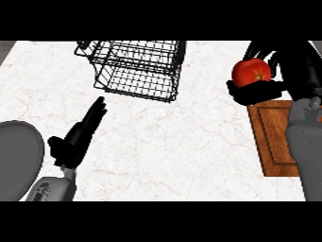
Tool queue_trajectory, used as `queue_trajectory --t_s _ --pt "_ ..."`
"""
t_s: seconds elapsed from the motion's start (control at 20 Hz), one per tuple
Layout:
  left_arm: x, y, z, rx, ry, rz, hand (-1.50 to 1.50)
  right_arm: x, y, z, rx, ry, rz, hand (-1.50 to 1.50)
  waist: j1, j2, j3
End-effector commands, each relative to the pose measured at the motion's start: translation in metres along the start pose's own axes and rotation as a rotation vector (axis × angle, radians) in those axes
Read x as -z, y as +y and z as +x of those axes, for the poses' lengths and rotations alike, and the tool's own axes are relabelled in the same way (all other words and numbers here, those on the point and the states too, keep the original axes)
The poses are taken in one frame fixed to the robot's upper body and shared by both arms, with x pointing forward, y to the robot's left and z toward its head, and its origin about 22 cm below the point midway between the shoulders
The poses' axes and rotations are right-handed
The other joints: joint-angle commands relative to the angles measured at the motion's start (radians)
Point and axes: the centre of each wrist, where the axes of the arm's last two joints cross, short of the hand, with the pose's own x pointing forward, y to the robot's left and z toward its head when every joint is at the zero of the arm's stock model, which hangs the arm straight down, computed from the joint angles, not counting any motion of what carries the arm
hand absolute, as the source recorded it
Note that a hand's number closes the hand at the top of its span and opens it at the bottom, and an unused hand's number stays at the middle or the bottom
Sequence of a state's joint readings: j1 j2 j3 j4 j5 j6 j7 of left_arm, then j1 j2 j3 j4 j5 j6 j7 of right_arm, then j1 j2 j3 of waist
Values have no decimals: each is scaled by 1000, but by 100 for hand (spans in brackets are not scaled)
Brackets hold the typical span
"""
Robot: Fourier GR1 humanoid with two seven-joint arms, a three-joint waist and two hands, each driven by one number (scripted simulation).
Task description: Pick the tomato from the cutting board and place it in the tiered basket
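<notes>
At the upper right of the frame, the right hand (275, 80) holds the tomato (251, 72), its black fingers and thumb curled round the red fruit so that only the tomato's left and upper faces show (a small stem mark sits on its right side). The tomato is lifted clear of the cutting board (275, 137), which lies below it along the right edge, a brown wooden slab with a darker rim, partly covered by the grey right forearm coming up from the lower right.

At the upper middle of the frame stands the tiered basket (137, 68), a black wire rack with its levels stepped one behind the other; it is to the left of the tomato and apart from it, with bare counter between them.

At the lower left, the left hand (80, 137) rests with its fingers straight and close together, pointing up and to the right, holding nothing. Its grey forearm enters from the lower left edge, next to a round grey plate on the counter.

The white marbled counter (177, 142) fills the middle of the frame.
</notes>
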State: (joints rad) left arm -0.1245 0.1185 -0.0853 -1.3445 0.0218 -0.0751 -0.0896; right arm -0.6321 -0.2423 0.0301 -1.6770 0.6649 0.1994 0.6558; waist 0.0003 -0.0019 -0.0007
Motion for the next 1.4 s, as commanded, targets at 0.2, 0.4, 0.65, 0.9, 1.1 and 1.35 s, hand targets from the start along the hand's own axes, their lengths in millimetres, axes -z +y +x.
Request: queue_trajectory --t_s 0.2,0.4,0.65,0.9,1.1,1.35 --pt "4 -4 2 6 13 -27 0 35 -10 116 78 -22 -32 150 31 6 -1" --pt "-2 7 12 -7 3 -18 0 54 -6 140 77 24 19 150 27 4 0" --pt "-8 -14 -1 3 -4 -56 0 82 11 169 113 22 42 150 42 10 -1" --pt "9 -4 9 -4 -10 -40 0 99 48 175 87 29 105 150 46 16 -1" --pt "2 2 0 -1 -29 -59 0 102 57 196 82 28 105 150 64 21 -2" --pt "5 -11 -1 10 -19 -74 0 112 78 176 96 29 120 150 72 28 -2"
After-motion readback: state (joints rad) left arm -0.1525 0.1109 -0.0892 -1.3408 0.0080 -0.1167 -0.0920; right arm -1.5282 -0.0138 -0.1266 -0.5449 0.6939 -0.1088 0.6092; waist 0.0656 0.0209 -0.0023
